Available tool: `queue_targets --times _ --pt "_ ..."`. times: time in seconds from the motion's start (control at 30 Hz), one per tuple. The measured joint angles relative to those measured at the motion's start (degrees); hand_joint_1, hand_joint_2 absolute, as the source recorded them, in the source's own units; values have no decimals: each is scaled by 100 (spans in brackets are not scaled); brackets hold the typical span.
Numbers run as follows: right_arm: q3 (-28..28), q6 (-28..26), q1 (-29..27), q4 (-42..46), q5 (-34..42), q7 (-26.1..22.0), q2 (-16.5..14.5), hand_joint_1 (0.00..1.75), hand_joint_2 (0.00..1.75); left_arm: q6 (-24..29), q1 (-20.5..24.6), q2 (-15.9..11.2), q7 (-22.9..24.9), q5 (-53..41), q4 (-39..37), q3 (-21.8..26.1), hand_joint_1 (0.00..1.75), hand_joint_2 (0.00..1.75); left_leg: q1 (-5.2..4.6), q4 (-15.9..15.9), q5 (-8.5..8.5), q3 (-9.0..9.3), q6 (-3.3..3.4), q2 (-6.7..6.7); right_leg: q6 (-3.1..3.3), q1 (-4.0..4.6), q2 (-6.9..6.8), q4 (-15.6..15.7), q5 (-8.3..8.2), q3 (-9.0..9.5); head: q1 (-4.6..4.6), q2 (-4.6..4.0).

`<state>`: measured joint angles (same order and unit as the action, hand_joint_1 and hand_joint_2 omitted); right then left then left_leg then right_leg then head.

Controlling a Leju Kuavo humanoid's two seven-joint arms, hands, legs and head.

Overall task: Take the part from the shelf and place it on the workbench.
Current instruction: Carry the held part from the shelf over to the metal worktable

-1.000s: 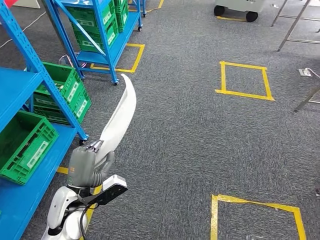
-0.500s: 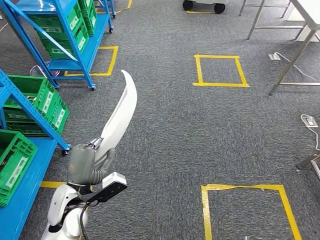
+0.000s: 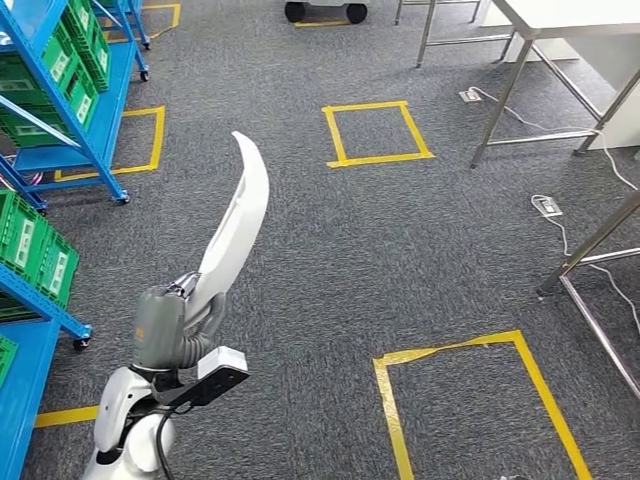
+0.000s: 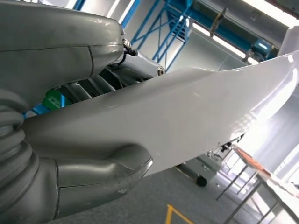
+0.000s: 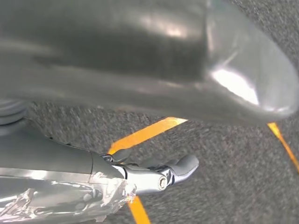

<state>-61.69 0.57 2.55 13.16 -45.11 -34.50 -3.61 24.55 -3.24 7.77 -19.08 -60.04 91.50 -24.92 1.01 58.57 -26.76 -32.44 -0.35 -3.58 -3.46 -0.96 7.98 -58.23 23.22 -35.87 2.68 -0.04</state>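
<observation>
Head view: grey carpet [image 3: 340, 250] marked with yellow tape squares [image 3: 376, 132]; blue steel shelving with green crates [image 3: 53, 90] stands far left, a metal-legged workbench [image 3: 573, 20] far right. The left hand [image 3: 170, 325] grips the long curved white plastic part [image 3: 238, 215] (raised over the carpet).

Left wrist view: thumb and fingers clamp the part.

Right wrist view: the right hand [image 5: 155, 175] hangs above carpet, fingers apart, holding nothing.

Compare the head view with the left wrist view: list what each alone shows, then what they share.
Head view alone: the whole curved white part rising from the left hand, grey carpet with yellow tape squares, and green crates on blue shelves.

Left wrist view alone: the thumb pressed under the part, fingers above it, and ceiling lights.

Both: the left hand gripping the white part, blue shelving and yellow floor tape.
</observation>
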Motion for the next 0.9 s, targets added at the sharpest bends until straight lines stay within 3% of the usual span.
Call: queue_targets --times 0.03,0.1,0.17,0.23,0.27,0.33,0.37,0.43,0.47,0.53,0.6,0.67,0.73,0.77,0.8,0.83,0.9 --pt "-38 17 -28 0 33 1 -2 0 0 52 -1 16 -8 40 9 5 175 175 -4 -10 11 3 43 51 -29 -5 -40 -2 2 -22 0 0" --pt "-98 43 -47 0 72 5 -6 0 0 147 -12 56 -28 123 33 21 175 175 -9 -31 31 11 123 169 -69 13 -345 -271 172 -177 30 0" --pt "-144 69 -13 1 85 7 -9 0 0 193 -34 76 -52 188 50 44 175 175 -42 -32 25 12 170 312 -83 31 -681 -994 552 -517 56 0" --pt "-172 93 9 2 97 6 -9 0 0 204 -47 81 -80 238 52 71 175 175 -66 -30 14 15 187 465 -85 29 -754 -1620 790 -805 54 0" --pt "-186 107 6 3 121 5 -9 0 0 205 -48 90 -95 254 52 83 175 175 -72 -29 6 20 190 530 -80 30 -761 -1651 759 -806 55 0" --pt "-246 140 0 5 202 3 -8 0 0 209 -46 126 -122 269 52 102 175 175 -77 -28 -18 50 178 642 -53 40 -845 -1062 441 -463 55 0" --pt "-284 158 5 8 244 1 -7 0 0 214 -46 147 -134 279 53 109 175 175 -88 -26 -37 70 159 691 -31 62 -976 -649 290 -231 56 0" --pt "-351 184 24 13 288 -7 -7 0 0 232 -47 175 -156 312 54 120 175 175 -110 -18 -68 100 112 774 19 107 -1145 -127 124 76 50 0" --pt "-379 193 30 14 296 -9 -5 0 0 246 -47 185 -174 341 54 125 175 175 -116 -20 -74 107 87 814 42 130 -1154 -70 121 104 46 0" --pt "-434 204 23 20 300 -10 -2 0 0 283 -45 210 -240 424 58 134 175 175 -98 -29 -90 122 27 886 99 132 -1025 -42 91 101 47 0" --pt "-471 225 20 28 298 -14 0 0 0 360 -39 228 -355 554 66 145 175 175 -79 152 -233 54 -37 742 164 104 -902 9 60 118 36 0" --pt "-495 258 36 34 294 -21 0 0 0 471 -48 207 -482 701 69 150 175 175 -67 780 -552 -251 -73 492 201 80 -776 31 46 126 14 0" --pt "-515 280 42 37 291 -28 0 0 0 564 -71 167 -568 812 69 156 175 175 -63 1460 -766 -626 -92 401 214 74 -634 31 45 124 3 0" --pt "-526 288 37 37 289 -32 0 0 0 593 -81 149 -592 848 69 161 175 175 -61 1569 -722 -714 -97 389 213 70 -558 29 44 125 4 0" --pt "-537 293 32 37 285 -35 0 0 0 611 -86 137 -606 872 69 166 175 175 -57 1447 -569 -688 -100 377 204 62 -483 25 42 127 3 0" --pt "-547 299 28 37 281 -38 0 0 0 621 -88 128 -616 889 69 170 175 175 -47 1133 -346 -560 -106 344 188 48 -406 18 40 128 3 0" --pt "-556 328 33 40 258 -44 3 0 0 637 -84 115 -633 905 69 173 175 175 6 390 -17 -227 -129 106 128 34 -264 -29 50 94 -7 0"
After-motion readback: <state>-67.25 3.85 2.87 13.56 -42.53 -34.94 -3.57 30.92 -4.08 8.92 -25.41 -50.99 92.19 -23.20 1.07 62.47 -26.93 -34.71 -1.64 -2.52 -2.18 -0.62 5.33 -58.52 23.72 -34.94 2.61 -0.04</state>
